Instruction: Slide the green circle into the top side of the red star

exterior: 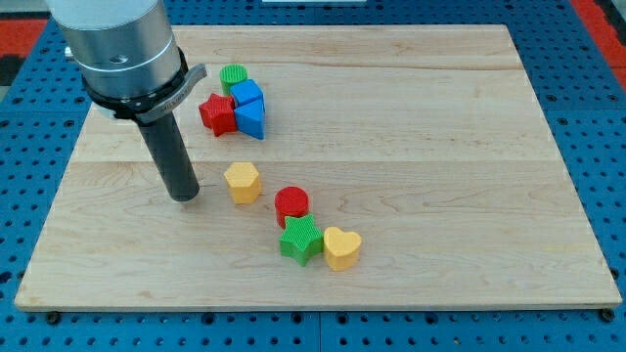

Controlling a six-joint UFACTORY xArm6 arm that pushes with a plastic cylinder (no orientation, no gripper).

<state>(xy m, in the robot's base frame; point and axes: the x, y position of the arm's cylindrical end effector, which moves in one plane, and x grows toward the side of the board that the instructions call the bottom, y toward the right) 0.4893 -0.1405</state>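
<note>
The arm's grey housing (115,44) above my tip (184,198) is cut off by the view's top edge. To the tip's upper right, the green circle (233,76) is partly hidden behind the red star (218,113) and a blue cube.

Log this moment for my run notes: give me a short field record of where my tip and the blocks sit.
tip: my tip rests on the board, to the view's left of the yellow hexagon, not touching it
green circle: against the top of the red star
blue blocks: cube and triangle, right of the star
lower group: red cylinder, green star, yellow heart
</note>
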